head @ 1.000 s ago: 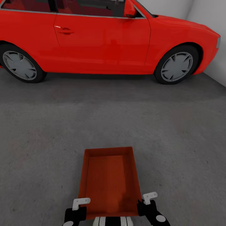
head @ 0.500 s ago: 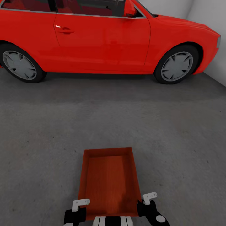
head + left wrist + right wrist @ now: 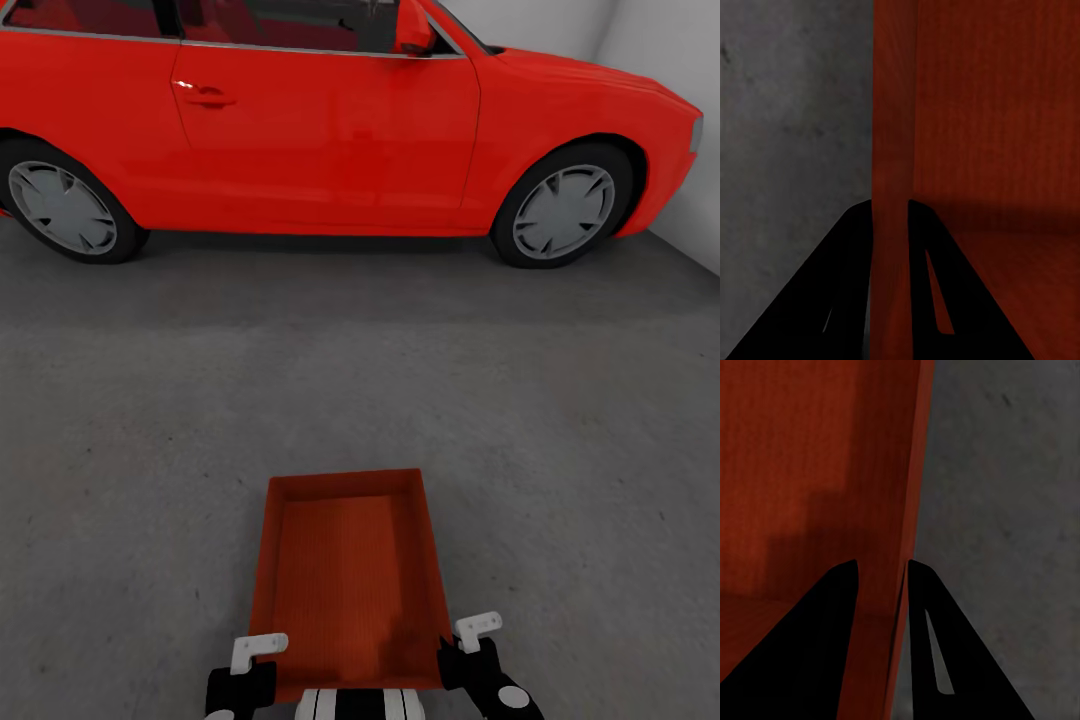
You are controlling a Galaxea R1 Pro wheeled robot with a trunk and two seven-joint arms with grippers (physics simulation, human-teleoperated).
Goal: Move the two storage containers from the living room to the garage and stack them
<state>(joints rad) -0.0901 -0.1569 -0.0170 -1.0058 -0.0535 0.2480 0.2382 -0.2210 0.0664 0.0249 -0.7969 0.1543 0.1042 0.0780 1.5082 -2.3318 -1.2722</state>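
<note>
One orange-red storage container lies open-topped over the dark grey concrete floor of the garage, just in front of me. My left gripper is shut on its left wall, and my right gripper is shut on its right wall. In the left wrist view the two black fingers of the left gripper straddle the thin wall of the container. The right wrist view shows the right gripper pinching the opposite wall of the container. I cannot tell whether the bin rests on the floor. The second container is out of view.
A large glossy red car stands side-on across the far part of the garage, its wheels on the concrete. A white wall closes the right side. Open concrete stretches between the car and the container.
</note>
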